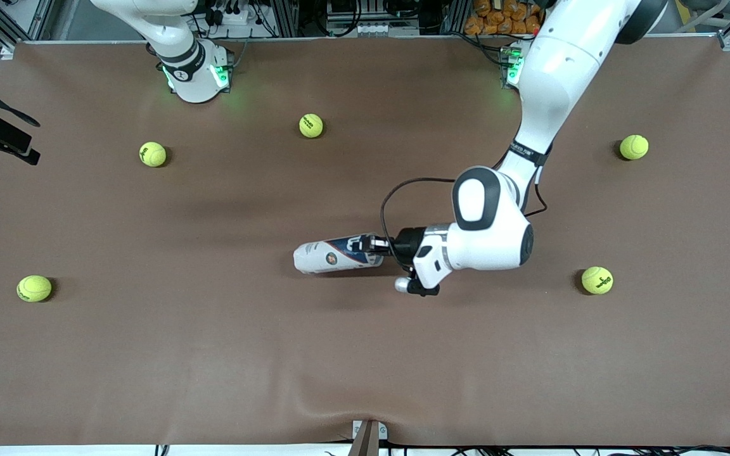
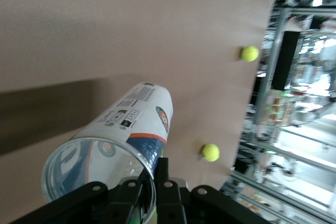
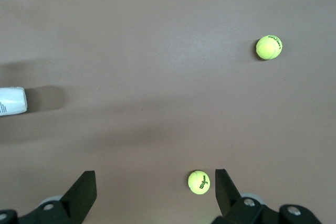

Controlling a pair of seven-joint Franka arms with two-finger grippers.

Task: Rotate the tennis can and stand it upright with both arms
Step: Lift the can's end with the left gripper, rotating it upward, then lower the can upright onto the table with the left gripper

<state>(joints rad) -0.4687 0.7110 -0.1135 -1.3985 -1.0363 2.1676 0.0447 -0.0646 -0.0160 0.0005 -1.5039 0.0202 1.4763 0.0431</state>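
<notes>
The left gripper [image 1: 372, 244] is pinched on the open rim of the tennis can [image 1: 333, 254], one finger inside the mouth and one outside; the can is horizontal near the table's middle, closed end toward the right arm's end. Risk: this thin-wall hold at one end could let the can pivot, slip or buckle as it is turned upright. The right gripper [image 3: 155, 192] hangs spread and empty, high over the brown table [image 1: 365, 354], waiting; nothing supports the can's closed end. Five tennis balls lie scattered well apart from the can, the nearest [image 1: 597, 280] toward the arms' bases; none obstructs.
</notes>
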